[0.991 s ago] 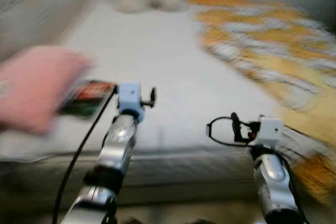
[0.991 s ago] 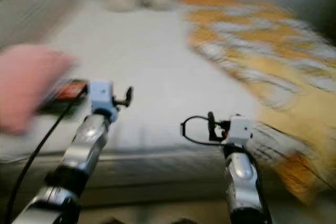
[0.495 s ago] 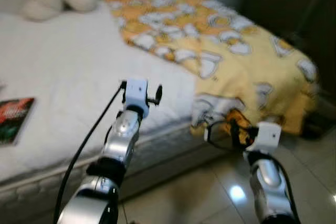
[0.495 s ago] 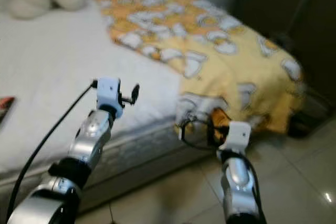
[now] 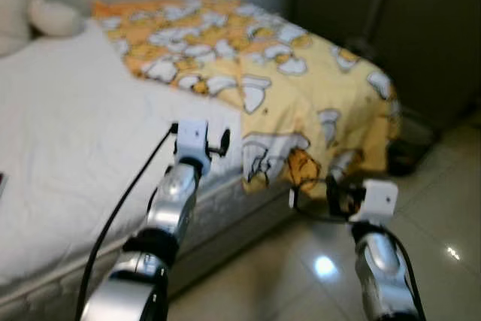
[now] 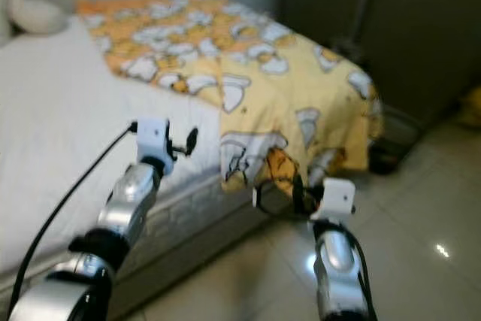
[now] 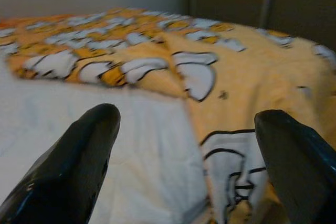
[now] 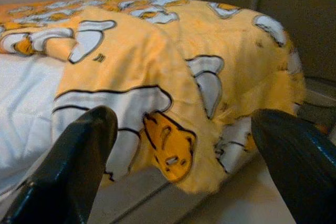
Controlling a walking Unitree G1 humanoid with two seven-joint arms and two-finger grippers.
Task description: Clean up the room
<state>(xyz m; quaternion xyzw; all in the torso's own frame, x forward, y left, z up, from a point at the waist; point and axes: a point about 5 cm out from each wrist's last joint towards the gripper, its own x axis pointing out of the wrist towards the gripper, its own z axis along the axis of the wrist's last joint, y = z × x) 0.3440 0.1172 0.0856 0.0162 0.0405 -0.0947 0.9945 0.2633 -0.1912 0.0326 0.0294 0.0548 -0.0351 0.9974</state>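
Blanket (image 5: pixel 285 88), yellow and rumpled, hangs off the bed (image 5: pixel 68 155) corner toward the floor, so I hold my left claw (image 7: pixel 184 145) and right claw (image 8: pixel 184 150) spread wide and empty, aimed at it for straightening.

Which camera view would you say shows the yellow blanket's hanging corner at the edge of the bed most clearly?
The right wrist view: the yellow blanket hangs close and sharp over the mattress edge, framed by the open right gripper. The eye views show the whole blanket draped across the bed, smaller and blurred. The left wrist view shows its upper folds on the white sheet.
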